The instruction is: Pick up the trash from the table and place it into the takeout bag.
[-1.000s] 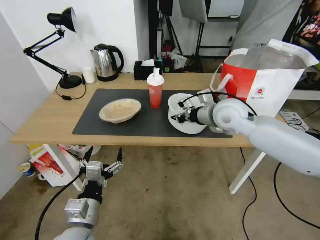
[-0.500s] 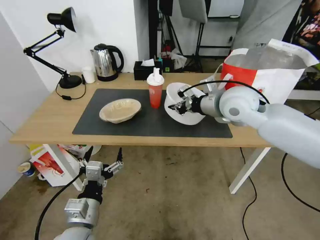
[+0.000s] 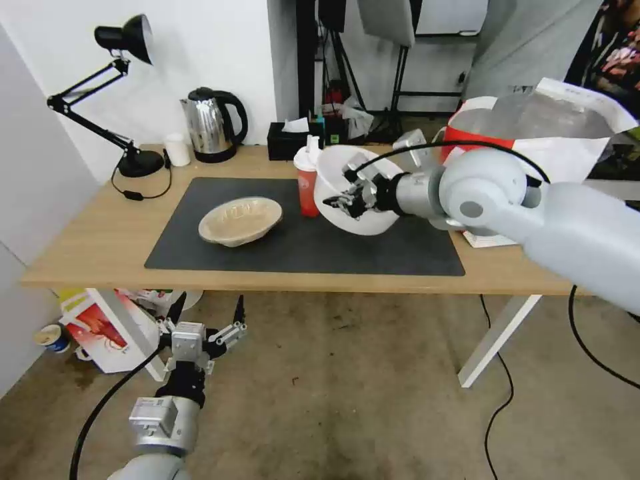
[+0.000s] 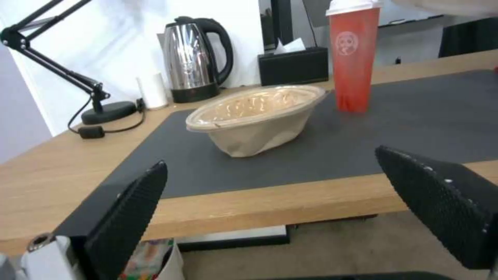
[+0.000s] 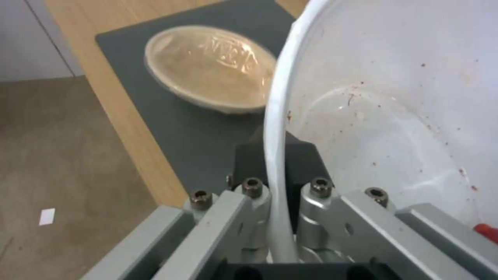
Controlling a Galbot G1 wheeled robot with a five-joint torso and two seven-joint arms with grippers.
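Note:
My right gripper (image 3: 343, 199) is shut on the rim of the large white round bowl (image 3: 337, 170) and holds it tilted in the air above the dark mat (image 3: 200, 247) of the table (image 3: 100, 227). In the right wrist view the fingers (image 5: 249, 202) clamp the rim, and red specks dot the inside of the bowl (image 5: 394, 116). The red cup (image 3: 307, 193) stands just left of the bowl, partly hidden by it. The beige oval bowl (image 3: 240, 220) rests on the mat's left half. The takeout bag (image 3: 573, 160) stands open at the table's right end. My left gripper (image 3: 207, 320) is held open in front of the table's front edge.
A black desk lamp (image 3: 140, 163), a steel kettle (image 3: 210, 123), a small white cup (image 3: 177, 150) and a black tissue box (image 3: 293, 140) line the table's far edge. A smaller red-and-white bag (image 3: 100, 327) sits on the floor under the table's left end. A white table leg (image 3: 493, 340) slants at the right.
My right gripper has raised the white bowl off the mat and carried it up and leftward, close in front of the red cup. The left arm has not moved.

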